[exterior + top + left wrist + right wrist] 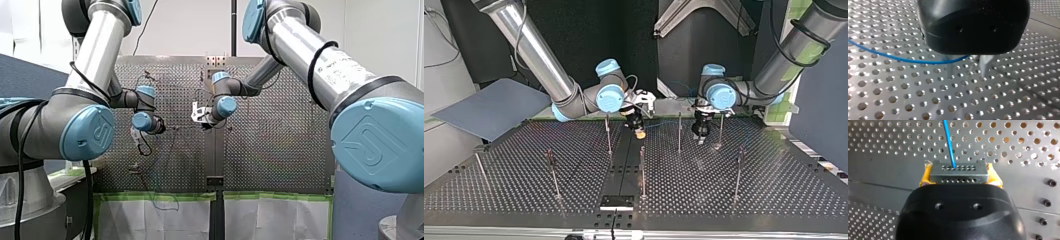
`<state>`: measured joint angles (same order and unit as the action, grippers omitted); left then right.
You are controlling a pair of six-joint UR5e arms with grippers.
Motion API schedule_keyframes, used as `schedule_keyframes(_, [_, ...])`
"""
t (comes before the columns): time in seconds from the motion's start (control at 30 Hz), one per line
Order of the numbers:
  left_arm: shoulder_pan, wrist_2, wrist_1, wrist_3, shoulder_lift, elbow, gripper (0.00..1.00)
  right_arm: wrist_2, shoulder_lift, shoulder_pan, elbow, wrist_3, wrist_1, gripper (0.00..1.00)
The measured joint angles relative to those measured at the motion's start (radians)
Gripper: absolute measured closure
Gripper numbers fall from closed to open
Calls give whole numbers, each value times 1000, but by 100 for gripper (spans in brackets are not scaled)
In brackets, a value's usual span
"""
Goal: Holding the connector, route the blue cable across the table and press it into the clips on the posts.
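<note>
Blue cable (pixel 949 142) out of connector (pixel 958 173), clamped between right gripper (pixel 640 133) yellow pads (pixel 925 178); left gripper (pixel 967 74) fingers spread, cable crossing beside them; open perforated table (pixel 910 100) around, posts (pixel 679 132) well apart.

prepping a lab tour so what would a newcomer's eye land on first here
Most striking is the blue cable, running straight out of the grey connector that my right tool clamps between yellow pads. In the left wrist view it curves over the perforated table to my left tool, whose metal fingers stand apart. In the top view, thin posts rise from the table near both tools.
</note>
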<state>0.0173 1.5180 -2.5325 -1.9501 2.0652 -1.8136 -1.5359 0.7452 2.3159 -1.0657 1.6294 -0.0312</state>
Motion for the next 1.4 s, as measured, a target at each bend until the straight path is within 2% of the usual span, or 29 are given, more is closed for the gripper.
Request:
schedule_keyframes(0.17, [20,43,-45,43,-6,0,0,0,0,-1,2,0,0,100])
schedule_keyframes(0.37, [45,94,-96,95,-42,-15,0,0,0,-6,4,0,0,100])
schedule_keyframes(0.73, [79,194,-196,182,-141,-102,0,2,1,-17,4,0,3,100])
schedule_keyframes(0.93, [105,257,-259,174,-203,-164,0,1,1,-22,5,0,3,100])
schedule_keyframes(1.13, [156,300,-310,151,-260,-182,0,3,1,-25,4,0,5,100])
schedule_keyframes(1.4, [226,294,-275,89,-328,-180,0,3,2,-29,4,0,5,100])
